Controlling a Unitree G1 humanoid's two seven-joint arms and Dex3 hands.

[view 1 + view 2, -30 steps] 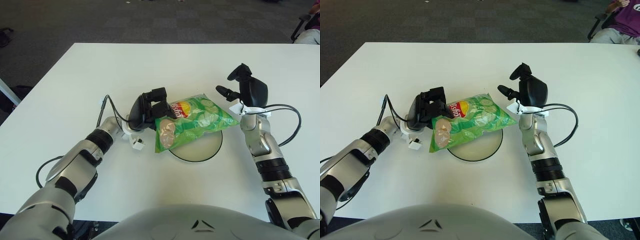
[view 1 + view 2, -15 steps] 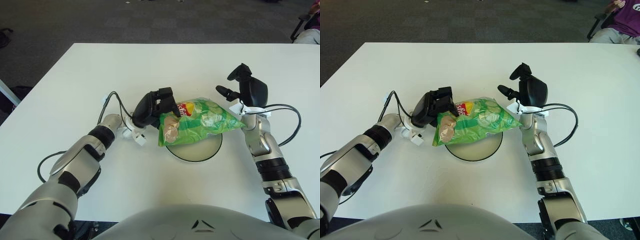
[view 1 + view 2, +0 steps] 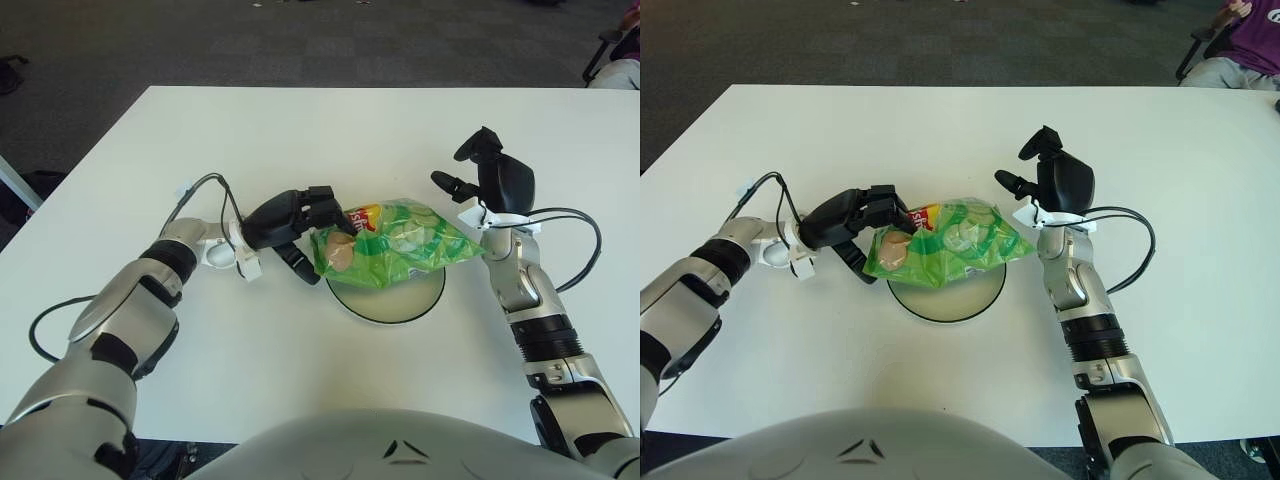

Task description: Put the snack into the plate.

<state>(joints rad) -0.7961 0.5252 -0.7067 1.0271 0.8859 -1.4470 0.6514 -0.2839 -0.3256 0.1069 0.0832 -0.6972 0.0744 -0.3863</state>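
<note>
A green bag of chips (image 3: 395,243) lies over the round white plate (image 3: 400,300) with a dark rim, covering its far part; it also shows in the right eye view (image 3: 950,243). My left hand (image 3: 300,215) is at the bag's left end, its fingers curled on that edge. My right hand (image 3: 490,180) is raised just right of the bag, fingers spread, holding nothing.
The white table (image 3: 330,140) stretches to a far edge, with dark carpet beyond. Cables run along both forearms. A seated person in purple (image 3: 1245,40) is at the far right corner.
My left forearm has swung out to the left and dropped lower. The bag has tipped flatter and shifted right over the plate. The right hand has not moved.
</note>
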